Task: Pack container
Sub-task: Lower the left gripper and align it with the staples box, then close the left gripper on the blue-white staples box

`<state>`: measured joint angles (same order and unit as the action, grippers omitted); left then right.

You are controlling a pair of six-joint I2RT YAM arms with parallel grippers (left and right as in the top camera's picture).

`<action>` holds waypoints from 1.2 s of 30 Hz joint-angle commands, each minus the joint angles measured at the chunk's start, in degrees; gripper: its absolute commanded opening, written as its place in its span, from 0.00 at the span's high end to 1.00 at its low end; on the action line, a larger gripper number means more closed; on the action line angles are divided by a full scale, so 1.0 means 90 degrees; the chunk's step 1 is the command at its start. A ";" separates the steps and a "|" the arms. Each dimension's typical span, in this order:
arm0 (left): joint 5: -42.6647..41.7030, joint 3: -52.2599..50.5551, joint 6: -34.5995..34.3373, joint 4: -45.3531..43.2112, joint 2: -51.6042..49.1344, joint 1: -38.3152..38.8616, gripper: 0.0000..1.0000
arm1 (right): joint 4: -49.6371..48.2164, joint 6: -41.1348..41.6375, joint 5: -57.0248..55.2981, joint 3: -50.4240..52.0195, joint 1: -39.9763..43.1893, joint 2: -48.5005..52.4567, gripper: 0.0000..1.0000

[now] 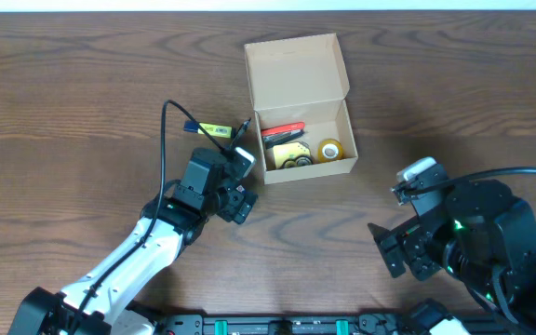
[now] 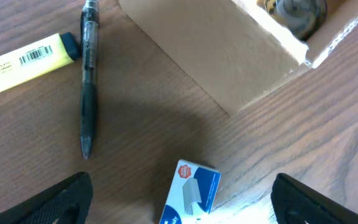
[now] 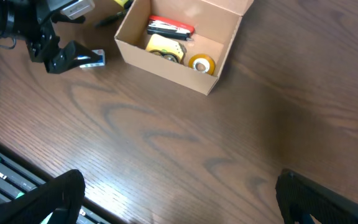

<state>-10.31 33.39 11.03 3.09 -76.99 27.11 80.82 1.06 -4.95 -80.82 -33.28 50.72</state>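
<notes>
Your left gripper stands wide over the skewed staple box, holding nothing; close off-centre and 1 finger could shove it against the container.

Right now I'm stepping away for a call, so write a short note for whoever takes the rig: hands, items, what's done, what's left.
Left hand: open, holding nothing, over the pack of staples lying on the table.
Right hand: open, empty, off to the right.
Done: cardboard box stands open with a red tool, a yellow item and a tape roll inside.
To do: pack of staples, pen and highlighter lie outside, left of the cardboard box; lid not yet shut.
</notes>
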 commanded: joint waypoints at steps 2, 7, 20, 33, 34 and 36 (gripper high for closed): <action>0.0046 0.0034 0.0687 0.0165 -0.0039 -0.0010 0.05 | -0.0002 0.0087 -0.0068 -0.0002 0.0107 -0.0010 0.01; 0.0017 0.0034 0.0758 0.0342 -0.0270 -0.0010 0.04 | -0.0002 0.0090 -0.0070 -0.0002 0.0107 -0.0010 0.01; -0.0007 0.0034 0.0755 0.0299 -0.1073 -0.0010 0.07 | -0.0002 0.0087 -0.0070 -0.0002 0.0107 -0.0010 0.01; -0.0005 0.0034 0.0758 0.0117 -0.1195 -0.0010 0.31 | -0.0002 0.0090 -0.0070 -0.0002 0.0107 -0.0010 0.01; -0.0007 0.0034 0.0758 0.0117 -0.1195 -0.0010 0.33 | -0.0002 0.0087 -0.0070 -0.0002 0.0107 -0.0010 0.01; -0.0002 0.0034 0.0758 0.0117 -0.1195 -0.0010 0.38 | -0.0002 0.0087 -0.0070 -0.0002 0.0107 -0.0010 0.01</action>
<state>-10.28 33.41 17.37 4.21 -86.96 27.11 80.79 1.06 -4.95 -80.82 -33.28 50.74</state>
